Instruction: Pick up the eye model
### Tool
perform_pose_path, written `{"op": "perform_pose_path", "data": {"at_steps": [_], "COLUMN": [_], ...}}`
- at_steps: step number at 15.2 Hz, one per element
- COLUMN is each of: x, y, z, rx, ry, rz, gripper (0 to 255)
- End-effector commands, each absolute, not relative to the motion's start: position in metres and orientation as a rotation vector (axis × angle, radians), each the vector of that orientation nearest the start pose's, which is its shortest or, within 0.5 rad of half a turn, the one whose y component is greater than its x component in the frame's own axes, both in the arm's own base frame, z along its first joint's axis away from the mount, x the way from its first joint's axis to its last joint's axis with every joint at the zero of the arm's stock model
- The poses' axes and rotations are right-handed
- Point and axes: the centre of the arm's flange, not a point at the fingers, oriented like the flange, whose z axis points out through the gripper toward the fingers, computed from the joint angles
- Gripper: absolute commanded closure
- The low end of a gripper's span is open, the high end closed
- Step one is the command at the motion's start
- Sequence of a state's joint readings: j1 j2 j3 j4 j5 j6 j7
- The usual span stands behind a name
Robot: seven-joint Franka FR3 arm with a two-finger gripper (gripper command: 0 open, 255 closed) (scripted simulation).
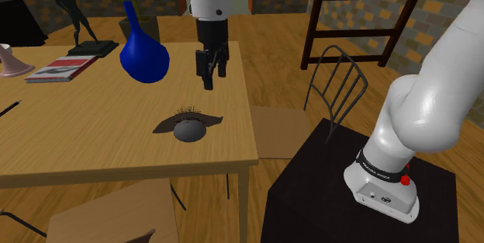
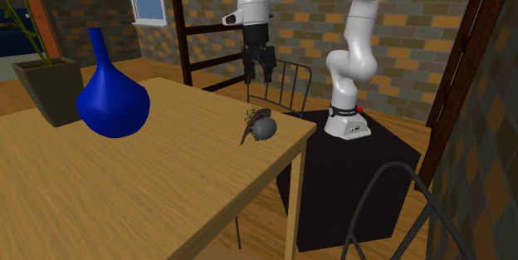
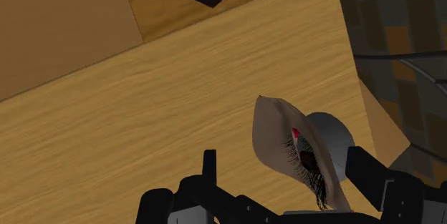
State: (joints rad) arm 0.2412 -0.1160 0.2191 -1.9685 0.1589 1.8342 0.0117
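Note:
The eye model (image 1: 188,127) is a grey ball with a tan eyelid flap and dark lashes. It lies on the wooden table (image 1: 116,152) near the edge facing the stand, also seen in the second exterior view as eye model (image 2: 260,126). My black gripper (image 1: 212,76) hangs open in the air above the table, a little beyond the model and not touching it. From the wrist, the eye model (image 3: 308,151) lies below, between the two spread fingers (image 3: 209,167), with its lashes and red corner showing. The gripper (image 2: 259,72) holds nothing.
A blue vase (image 1: 143,53) stands on the table at the shoulder view's left of the gripper. A magazine (image 1: 62,68) and a dark statue (image 1: 77,12) sit farther left. A wire chair (image 1: 335,86) and a ladder (image 1: 364,16) stand beside the black stand (image 1: 326,195).

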Motion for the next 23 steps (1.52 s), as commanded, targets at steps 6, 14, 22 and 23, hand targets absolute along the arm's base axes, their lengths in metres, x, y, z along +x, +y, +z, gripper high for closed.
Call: {"op": "perform_pose_path", "data": {"at_steps": [6,14,22,23], "x": [0.477,0.477,0.477,0.477], "y": [0.325,0.325,0.325,0.325], "z": [0.494,0.459,0.459,0.459], "rx": [-2.914,-2.914,-2.914,-2.914], "ry": [-0.804,-0.804,-0.804,-0.804], "rz": [0.121,0.121,0.121,0.121], "gripper": [0,0,255,255]}}
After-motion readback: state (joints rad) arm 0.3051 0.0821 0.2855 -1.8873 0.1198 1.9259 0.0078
